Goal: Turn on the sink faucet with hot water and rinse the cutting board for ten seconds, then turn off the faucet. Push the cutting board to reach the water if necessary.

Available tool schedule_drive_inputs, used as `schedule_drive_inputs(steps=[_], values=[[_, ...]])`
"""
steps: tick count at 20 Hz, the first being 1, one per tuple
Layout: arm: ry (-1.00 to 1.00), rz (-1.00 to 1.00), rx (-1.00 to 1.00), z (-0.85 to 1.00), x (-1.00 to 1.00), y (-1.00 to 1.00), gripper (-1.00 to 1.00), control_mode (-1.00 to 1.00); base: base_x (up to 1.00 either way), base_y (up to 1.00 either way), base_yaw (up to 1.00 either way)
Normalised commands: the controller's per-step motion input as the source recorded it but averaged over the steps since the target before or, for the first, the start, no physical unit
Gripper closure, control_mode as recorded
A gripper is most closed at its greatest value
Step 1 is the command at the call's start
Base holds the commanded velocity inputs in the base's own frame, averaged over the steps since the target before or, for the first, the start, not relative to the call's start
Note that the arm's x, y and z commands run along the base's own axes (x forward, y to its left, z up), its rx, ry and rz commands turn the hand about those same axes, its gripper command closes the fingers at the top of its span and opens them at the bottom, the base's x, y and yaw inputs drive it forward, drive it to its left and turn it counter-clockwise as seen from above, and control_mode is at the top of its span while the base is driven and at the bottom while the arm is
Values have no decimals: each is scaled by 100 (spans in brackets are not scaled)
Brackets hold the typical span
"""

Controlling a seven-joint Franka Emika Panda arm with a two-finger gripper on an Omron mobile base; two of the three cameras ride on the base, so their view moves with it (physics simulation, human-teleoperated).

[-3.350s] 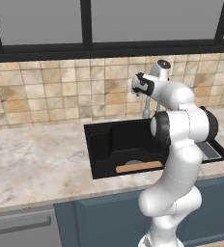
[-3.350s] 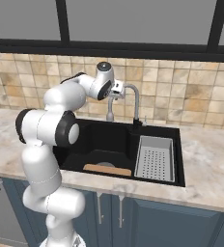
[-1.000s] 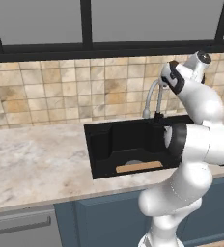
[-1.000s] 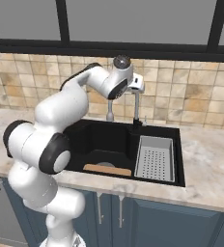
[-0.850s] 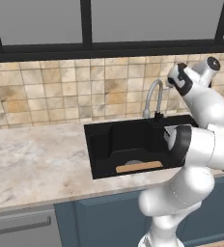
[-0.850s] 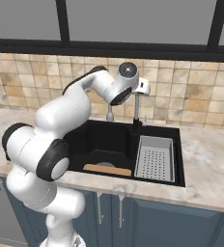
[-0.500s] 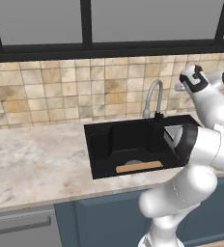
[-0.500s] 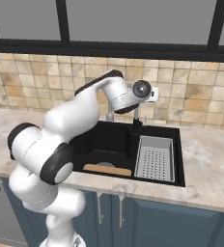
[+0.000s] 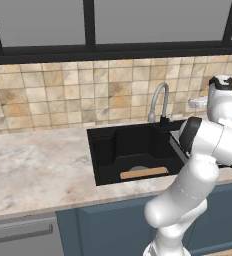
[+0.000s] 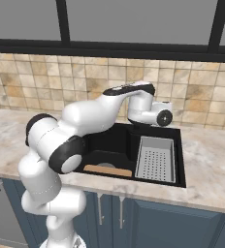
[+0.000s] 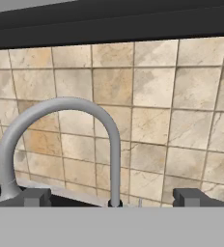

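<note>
The silver gooseneck sink faucet [image 9: 158, 102] stands at the back of the black sink [image 9: 106, 150]; no water runs from it. The light-brown cutting board [image 9: 144, 173] lies flat on the basin floor by the front wall, and the right base view also shows the board [image 10: 107, 170]. My gripper [image 9: 196, 103] hangs to the right of the faucet, at about the height of its arch. In the hand view the gripper [image 11: 114, 198] is open, fingertips [image 11: 36, 197] wide apart, with the faucet [image 11: 61, 107] arching ahead of them, untouched.
A grey perforated drain tray [image 10: 155, 157] fills the right part of the basin. Marble counter [image 9: 38, 165] stretches left of the sink, and a tiled wall [image 9: 63, 95] and a dark window frame rise behind it. My own arm hides the faucet in the right base view.
The arm has swung to the right, carrying the hand from beside the faucet's arch to a spot right of it. The jaws stayed open. Board and faucet have not moved.
</note>
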Motion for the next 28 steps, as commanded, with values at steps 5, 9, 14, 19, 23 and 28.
schedule_drive_inputs(steps=[5,9,14,19,23,28], values=[[-11,15,-1,-34,0,-38,-100,-100,0,0,0],[-2,4,0,-20,0,-3,-100,-100,0,0,0],[-1,3,0,-34,0,0,-100,-100,0,0,0],[0,0,0,-25,4,0,-100,-100,0,0,0],[0,0,0,-20,12,10,-100,-100,0,0,0],[0,0,0,-12,22,20,-100,-100,0,0,0]])
